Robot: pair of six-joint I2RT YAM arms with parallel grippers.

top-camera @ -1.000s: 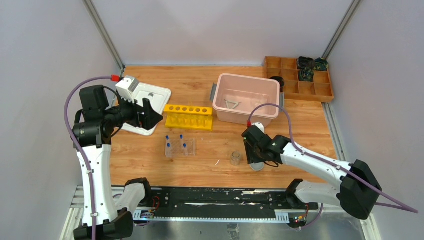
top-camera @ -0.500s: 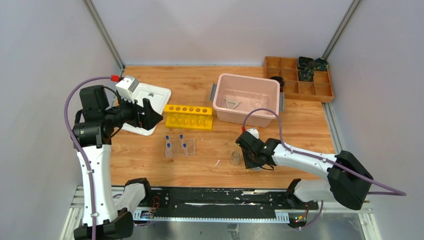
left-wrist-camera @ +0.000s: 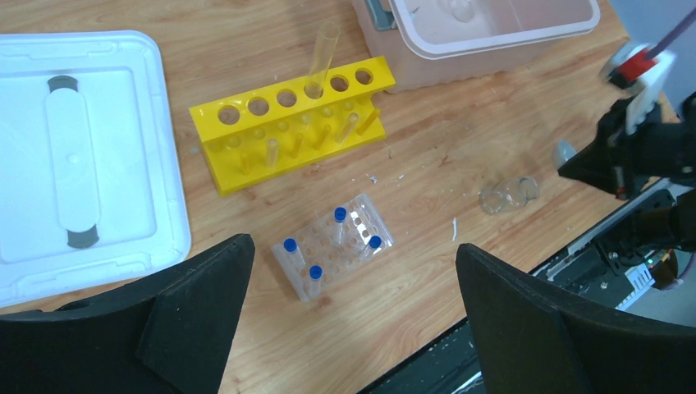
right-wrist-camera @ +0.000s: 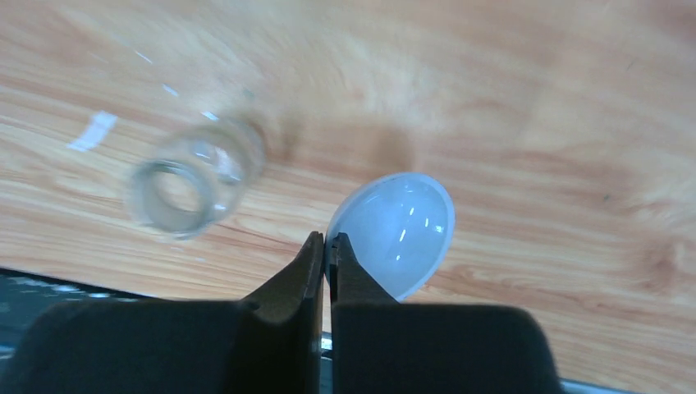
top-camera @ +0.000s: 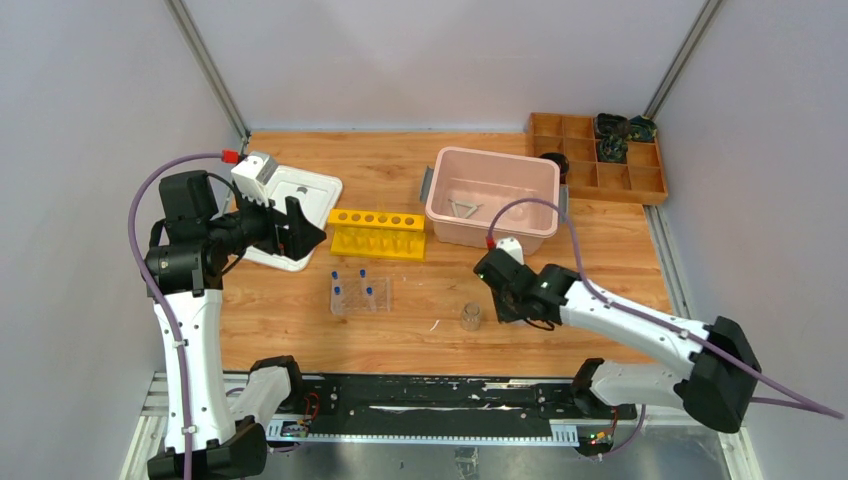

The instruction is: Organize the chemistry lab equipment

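My right gripper (right-wrist-camera: 327, 243) is shut on the left rim of the small white round dish (right-wrist-camera: 398, 234), which hangs tilted just above the wood. A small clear glass cup (right-wrist-camera: 193, 176) stands to its left, and shows near the front edge in the top view (top-camera: 470, 317). In that view the right gripper (top-camera: 510, 303) covers the dish. The clear tube rack (top-camera: 360, 292) with several blue-capped tubes (left-wrist-camera: 338, 215) sits mid-table. A white triangle (top-camera: 462, 208) lies in the pink tub. My left gripper (left-wrist-camera: 353, 320) is open, held high over the left side.
A yellow rack (top-camera: 378, 232) holding a long clear tube (left-wrist-camera: 322, 57) stands behind the clear rack. The white lid (top-camera: 300, 200) lies at back left, the pink tub (top-camera: 540, 190) at back centre, and the wooden compartment tray (top-camera: 575, 150) at the back right corner.
My right gripper has shut on the dish's rim and risen a little, taking the dish off its spot. The left arm has not moved.
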